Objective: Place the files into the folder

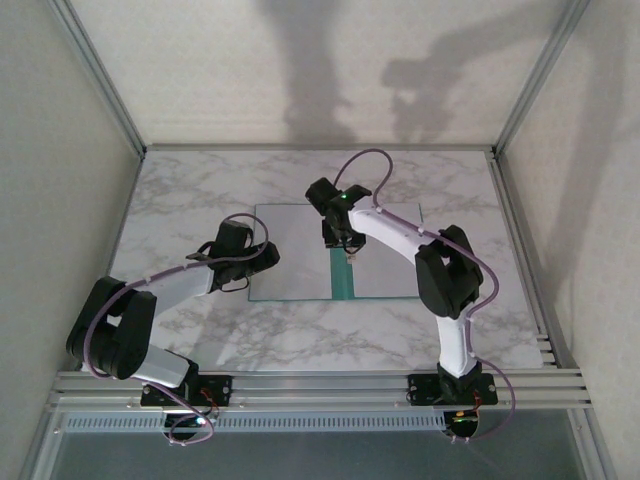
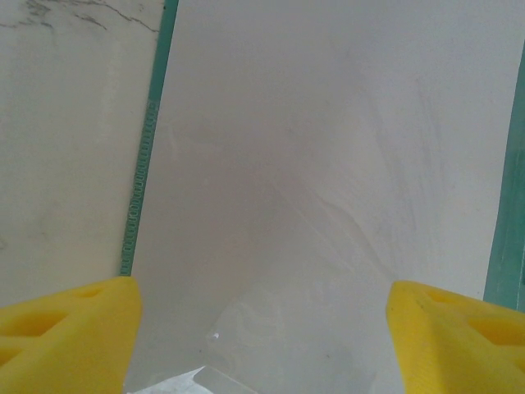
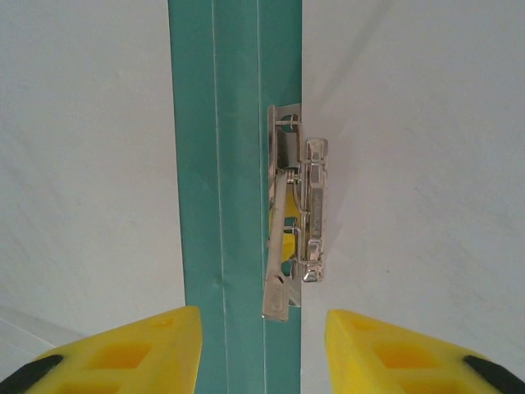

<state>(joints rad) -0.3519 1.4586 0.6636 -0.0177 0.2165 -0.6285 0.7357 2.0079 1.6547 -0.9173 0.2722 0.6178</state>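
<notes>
On the marble bench [image 1: 200, 200] thin white paper sheets [image 1: 290, 250] lie on the open teal card folder [image 1: 342, 278], left pincer [image 2: 262, 316] and right pincer [image 3: 261, 345] both released; the right wants centring squarely over the silver metal clip [image 3: 297, 213].

White, grey-veined marble tabletop [image 1: 300, 340], edged at the near side by aluminium rails [image 1: 320, 385]. Lying flat and open directly on it, around the middle and somewhat toward the far edge, a thin teal-green folder [image 1: 343, 280], spine running near to far. Both leaves largely covered by white paper sheets [image 1: 290, 255], teal visible along spine and margins. Veined marble showing on every side of the folder.
</notes>
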